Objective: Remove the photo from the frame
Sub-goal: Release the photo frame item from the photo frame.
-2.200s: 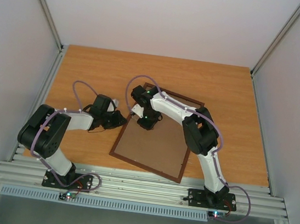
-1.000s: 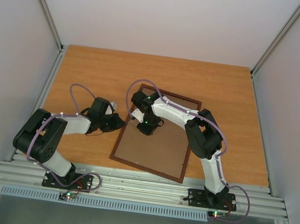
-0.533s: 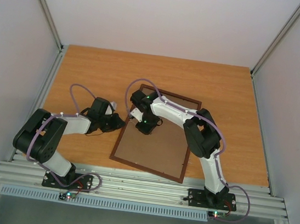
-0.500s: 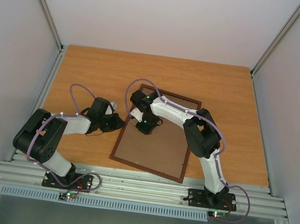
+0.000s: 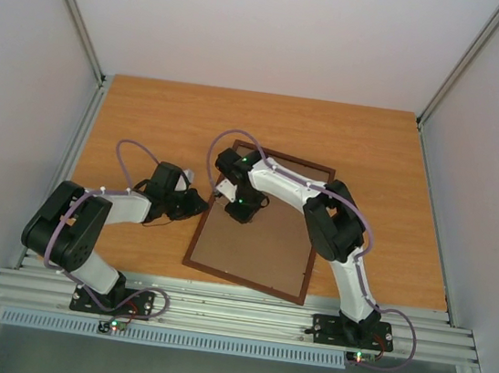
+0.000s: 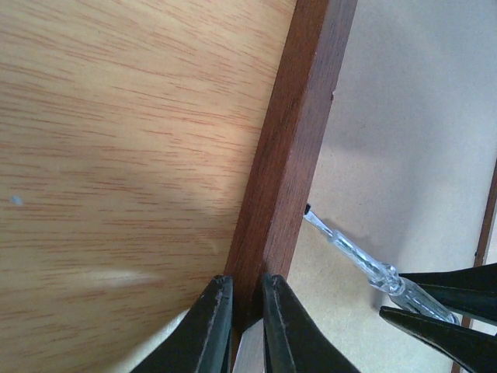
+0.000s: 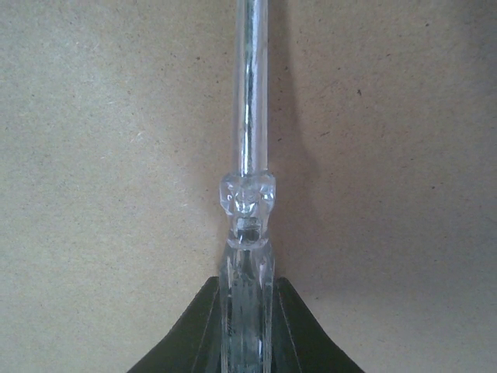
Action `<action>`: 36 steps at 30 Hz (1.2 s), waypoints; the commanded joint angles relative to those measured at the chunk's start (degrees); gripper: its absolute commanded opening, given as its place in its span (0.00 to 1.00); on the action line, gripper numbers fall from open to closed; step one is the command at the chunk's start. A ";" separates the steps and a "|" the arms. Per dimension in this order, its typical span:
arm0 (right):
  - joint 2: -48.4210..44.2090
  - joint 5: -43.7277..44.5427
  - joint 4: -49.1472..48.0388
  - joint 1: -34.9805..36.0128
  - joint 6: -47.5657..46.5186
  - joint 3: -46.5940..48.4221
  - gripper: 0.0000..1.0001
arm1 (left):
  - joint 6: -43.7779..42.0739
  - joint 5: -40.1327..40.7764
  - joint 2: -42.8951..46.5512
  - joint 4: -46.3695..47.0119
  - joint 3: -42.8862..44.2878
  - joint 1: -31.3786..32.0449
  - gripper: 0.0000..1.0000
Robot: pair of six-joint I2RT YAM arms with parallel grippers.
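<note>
The left gripper pinches the frame by one long rail. The right gripper is clamped on a clear-handled screwdriver, its tip at that rail's inner edge. The frame lies back-up, mid-picture from above, on the wooden table; the photo is hidden.

Robot lab test cell: left arm and right arm are bolted to an aluminium extrusion rail at the near edge of a wood-laminate table. Plain white panels box it in on three sides, held by metal corner posts. Purple cables loop along the arms, and status LEDs are lit at the bases.
</note>
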State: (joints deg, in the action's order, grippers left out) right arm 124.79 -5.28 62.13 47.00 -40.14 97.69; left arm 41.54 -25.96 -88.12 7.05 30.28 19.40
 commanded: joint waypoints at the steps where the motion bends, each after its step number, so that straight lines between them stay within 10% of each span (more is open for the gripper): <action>1: 1.32 1.26 -3.10 0.63 -0.82 4.67 0.01 | -0.46 -0.79 -1.34 -0.75 -1.13 1.19 0.12; 16: 0.30 0.73 -4.06 2.15 -3.37 7.36 0.01 | -0.55 1.49 -0.72 -2.31 -1.16 3.30 0.11; 36: -10.88 0.28 -9.66 -7.24 -3.32 -9.71 0.01 | -6.96 8.99 -0.56 -17.83 10.79 4.76 0.41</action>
State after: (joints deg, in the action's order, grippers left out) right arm 113.67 -4.47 53.78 40.71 -42.19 87.15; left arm 37.06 -18.59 -86.85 -7.90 37.78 23.83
